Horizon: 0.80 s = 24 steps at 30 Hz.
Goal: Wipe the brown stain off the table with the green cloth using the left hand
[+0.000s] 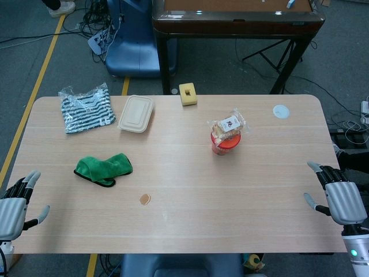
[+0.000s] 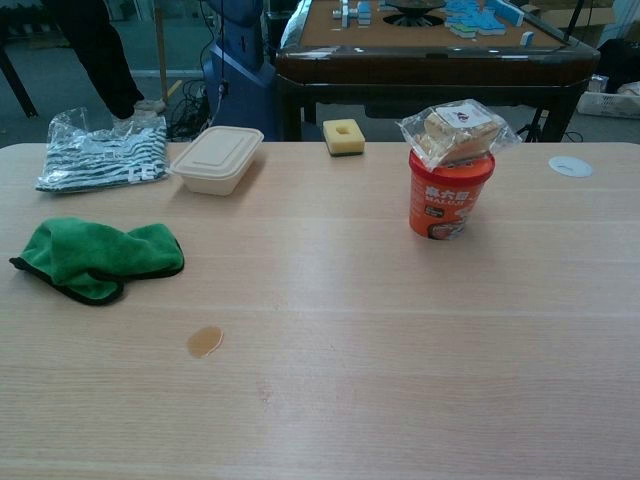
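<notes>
A crumpled green cloth (image 1: 104,169) (image 2: 98,258) lies on the left part of the wooden table (image 1: 190,225). A small brown stain (image 1: 145,199) (image 2: 204,342) sits on the table a little to the right of the cloth and nearer the front edge. My left hand (image 1: 14,205) hangs just off the table's left front corner, fingers spread and holding nothing. My right hand (image 1: 340,196) hovers at the right front edge, fingers apart and also empty. Neither hand shows in the chest view.
At the back left lie a bagged striped garment (image 1: 86,108) and a beige lidded box (image 1: 136,113). A yellow sponge (image 1: 188,94) sits at the far edge. A red cup topped with a snack bag (image 1: 226,135) stands right of centre. A white disc (image 1: 281,111) lies far right.
</notes>
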{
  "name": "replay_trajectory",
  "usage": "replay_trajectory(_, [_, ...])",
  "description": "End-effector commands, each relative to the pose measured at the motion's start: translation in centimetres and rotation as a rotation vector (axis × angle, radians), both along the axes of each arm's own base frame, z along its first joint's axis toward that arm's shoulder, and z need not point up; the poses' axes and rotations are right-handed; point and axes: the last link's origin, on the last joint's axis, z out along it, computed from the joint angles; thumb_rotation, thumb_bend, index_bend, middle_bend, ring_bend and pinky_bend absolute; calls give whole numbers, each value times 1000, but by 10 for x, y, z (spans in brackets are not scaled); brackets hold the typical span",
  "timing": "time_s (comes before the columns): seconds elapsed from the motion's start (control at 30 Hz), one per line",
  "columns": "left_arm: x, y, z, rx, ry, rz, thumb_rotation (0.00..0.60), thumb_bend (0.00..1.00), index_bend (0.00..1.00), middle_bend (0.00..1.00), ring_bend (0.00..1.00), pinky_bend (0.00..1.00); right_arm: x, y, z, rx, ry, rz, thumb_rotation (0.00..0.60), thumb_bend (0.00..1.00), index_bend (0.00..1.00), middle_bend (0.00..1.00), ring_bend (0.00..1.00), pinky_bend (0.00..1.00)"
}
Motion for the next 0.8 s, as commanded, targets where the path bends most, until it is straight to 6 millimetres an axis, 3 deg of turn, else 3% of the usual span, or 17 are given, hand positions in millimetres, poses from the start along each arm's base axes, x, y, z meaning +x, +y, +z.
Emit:
replay_trajectory(0.03, [0,0,0,-2,2,2,600,268,48,99,114,215,-1,0,0,1,0,-2,600,350,159,235,207,237])
replay_trajectory(0.23, [2,3,-1,-14,2,-17,600,268,48,99,113,214,-1,0,2,-9,-3,3,600,350,159,235,207,237])
replay_trajectory(0.43, [4,21,1,-61,-6,-53,600,268,47,99,113,214,4,-1,15,-56,16,23,600,350,159,235,207,237])
replay_trajectory(0.8, [26,92,-3,-245,12,-186,600,254,96,99,142,221,18,-1,32,-90,54,56,600,350,159,235,207,237])
